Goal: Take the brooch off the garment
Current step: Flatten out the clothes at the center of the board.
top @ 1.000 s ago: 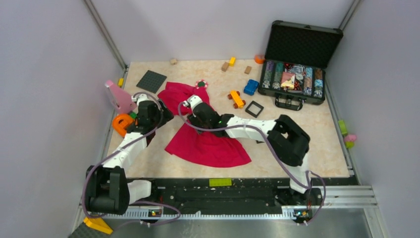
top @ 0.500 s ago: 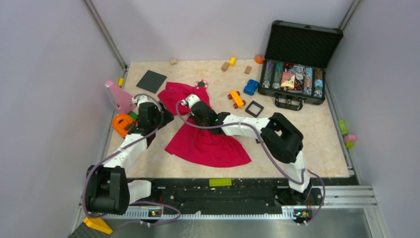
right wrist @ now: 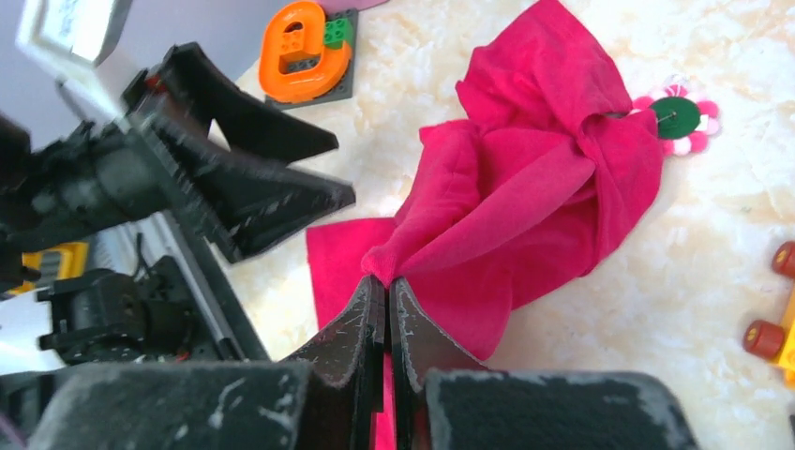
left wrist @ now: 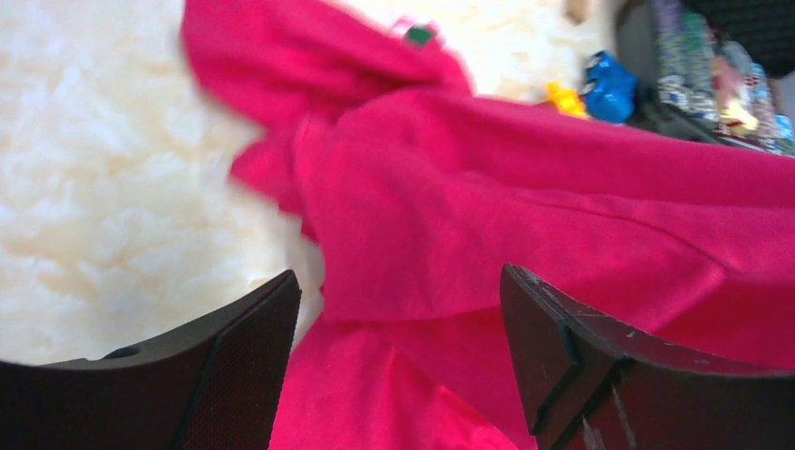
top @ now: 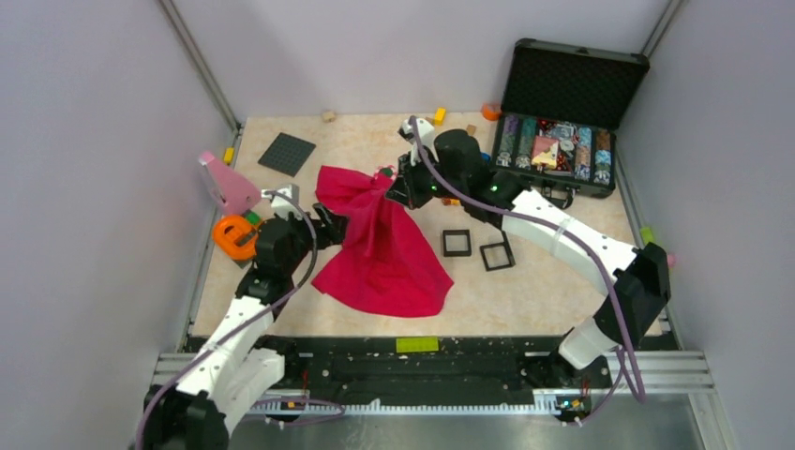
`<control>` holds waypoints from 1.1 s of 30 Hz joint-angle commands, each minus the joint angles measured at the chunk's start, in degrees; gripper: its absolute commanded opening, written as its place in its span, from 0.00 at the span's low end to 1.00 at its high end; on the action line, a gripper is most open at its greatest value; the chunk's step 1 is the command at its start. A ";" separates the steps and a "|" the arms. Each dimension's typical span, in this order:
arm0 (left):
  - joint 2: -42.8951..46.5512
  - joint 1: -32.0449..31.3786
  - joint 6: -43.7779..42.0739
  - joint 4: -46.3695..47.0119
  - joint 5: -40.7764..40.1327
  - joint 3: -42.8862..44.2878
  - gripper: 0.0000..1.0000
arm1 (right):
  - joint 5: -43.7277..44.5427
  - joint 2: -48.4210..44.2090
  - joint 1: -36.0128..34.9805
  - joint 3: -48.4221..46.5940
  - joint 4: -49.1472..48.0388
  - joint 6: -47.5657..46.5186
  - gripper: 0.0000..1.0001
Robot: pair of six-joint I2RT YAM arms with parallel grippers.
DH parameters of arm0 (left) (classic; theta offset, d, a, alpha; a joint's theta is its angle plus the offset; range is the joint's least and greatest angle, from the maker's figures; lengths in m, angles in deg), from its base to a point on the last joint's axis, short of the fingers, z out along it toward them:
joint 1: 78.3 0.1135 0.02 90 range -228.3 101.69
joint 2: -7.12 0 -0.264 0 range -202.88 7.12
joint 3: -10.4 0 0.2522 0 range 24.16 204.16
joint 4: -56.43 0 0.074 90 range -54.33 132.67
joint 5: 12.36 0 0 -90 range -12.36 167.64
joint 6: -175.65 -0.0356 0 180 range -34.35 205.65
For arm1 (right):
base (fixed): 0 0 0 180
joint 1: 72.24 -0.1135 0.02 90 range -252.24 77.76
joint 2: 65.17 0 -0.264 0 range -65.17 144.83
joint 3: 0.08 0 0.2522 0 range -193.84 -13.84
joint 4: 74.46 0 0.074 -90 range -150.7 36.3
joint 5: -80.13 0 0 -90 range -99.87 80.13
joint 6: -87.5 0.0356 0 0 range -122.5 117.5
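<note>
Bunched and dragged aside since a second ago, the soft crimson garment (right wrist: 525, 187) carries one brooch (right wrist: 677, 117) at its far edge, with scalloped pink petals and a dark green disc centre. The right hand (right wrist: 385, 281) pinches a cloth fold, while the left hand (left wrist: 398, 277) gapes wide above the fabric. Two black square frames (top: 457, 243) lie on the marbled worktop (top: 506, 300).

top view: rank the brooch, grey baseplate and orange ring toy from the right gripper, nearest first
1. brooch, just left of the right gripper, on the garment
2. grey baseplate, farther left, at the back
3. orange ring toy, far left edge
</note>
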 commanded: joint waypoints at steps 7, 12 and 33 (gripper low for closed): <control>8.31 -19.99 -10.98 -4.67 -5.16 1.03 0.82 | -10.83 -4.10 2.68 -1.04 4.62 4.96 0.00; 3.61 -21.89 -11.81 -7.32 -8.29 2.47 0.76 | -11.19 -3.84 2.79 -0.93 4.32 5.37 0.00; -8.14 -21.97 -17.20 -23.93 -33.41 28.38 0.00 | -0.05 -3.57 6.54 -7.40 9.96 0.77 0.00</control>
